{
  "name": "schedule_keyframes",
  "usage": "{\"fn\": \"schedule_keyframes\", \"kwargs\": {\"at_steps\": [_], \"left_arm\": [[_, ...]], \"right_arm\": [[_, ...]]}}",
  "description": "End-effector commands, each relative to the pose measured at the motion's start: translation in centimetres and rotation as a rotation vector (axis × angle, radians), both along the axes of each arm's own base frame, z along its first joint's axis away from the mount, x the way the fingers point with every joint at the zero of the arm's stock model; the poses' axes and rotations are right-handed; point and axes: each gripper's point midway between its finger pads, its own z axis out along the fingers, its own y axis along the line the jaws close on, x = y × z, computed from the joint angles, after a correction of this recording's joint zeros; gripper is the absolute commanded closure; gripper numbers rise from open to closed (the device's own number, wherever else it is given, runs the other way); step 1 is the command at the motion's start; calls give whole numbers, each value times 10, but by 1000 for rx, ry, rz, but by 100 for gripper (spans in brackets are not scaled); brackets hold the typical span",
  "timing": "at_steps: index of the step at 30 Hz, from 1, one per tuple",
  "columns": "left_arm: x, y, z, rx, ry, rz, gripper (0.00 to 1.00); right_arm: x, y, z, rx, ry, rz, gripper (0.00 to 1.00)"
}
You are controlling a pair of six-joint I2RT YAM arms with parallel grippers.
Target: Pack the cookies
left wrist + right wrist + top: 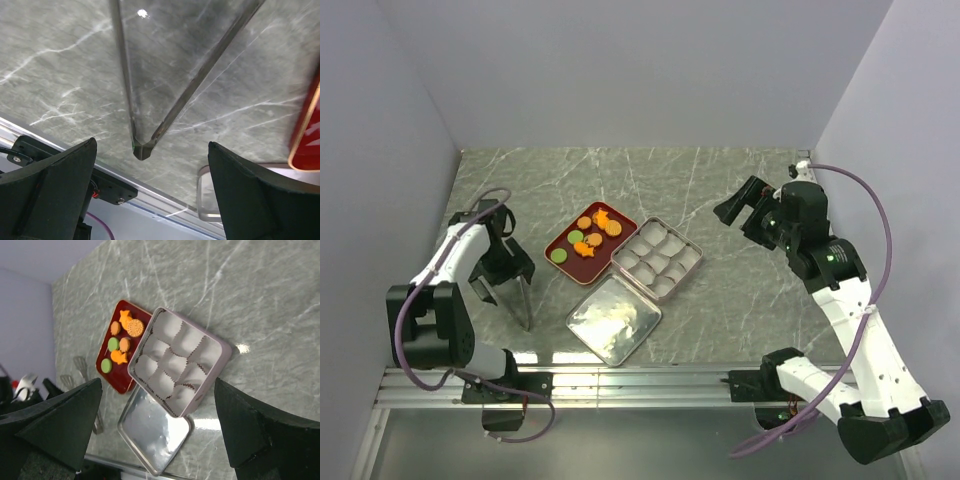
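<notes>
The cookies (590,238), several small orange ones and two green, lie on a red tray (570,270) left of the table's middle. In the right wrist view the cookies (120,339) sit on the same tray (114,379), far below. An open tin (686,277) lined with white paper cups stands right of the tray, with nothing in its cups (172,357). My left gripper (508,274) hangs open over metal tongs (526,300), whose joined end (143,149) shows between the fingers. My right gripper (742,207) is open in the air, right of the tin.
The tin's silver lid (613,320) lies flat in front of the tin, near the table's front rail. A corner of the lid (206,196) and the tray's edge (306,127) show in the left wrist view. Grey walls stand on three sides.
</notes>
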Motion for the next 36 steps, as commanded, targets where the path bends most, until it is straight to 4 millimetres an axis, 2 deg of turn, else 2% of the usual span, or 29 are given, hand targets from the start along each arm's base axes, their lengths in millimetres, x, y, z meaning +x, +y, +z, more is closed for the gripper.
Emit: {"fn": "schedule_keyframes", "kwargs": {"at_steps": [1,2,6,10,17,23,28,33,36], "left_arm": [[-2,-5,-10,32,28,-15,1],[-2,-13,-13,40,33,-51,1],[-10,-19,-24,71,85,-55,0],[-24,-11,-33,119,129,-28,1],[-28,-8,-44,140,170,-11,0],[-12,-8,-63,128,174,-45,1],[-7,-4,-78,70,172,-13,1],[3,1,-92,51,144,17,10],[6,6,-101,69,149,0,25]], "right_arm": [[0,7,22,-15,-59,42,0],[0,8,23,-18,-63,46,0],[0,10,24,-44,-70,56,0],[3,17,30,-65,-83,80,0],[3,27,35,-74,-91,117,0],[6,27,38,-92,-100,110,0],[8,25,43,-105,-113,99,0],[10,25,47,-108,-119,99,0],[12,26,49,-110,-121,100,0]]}}
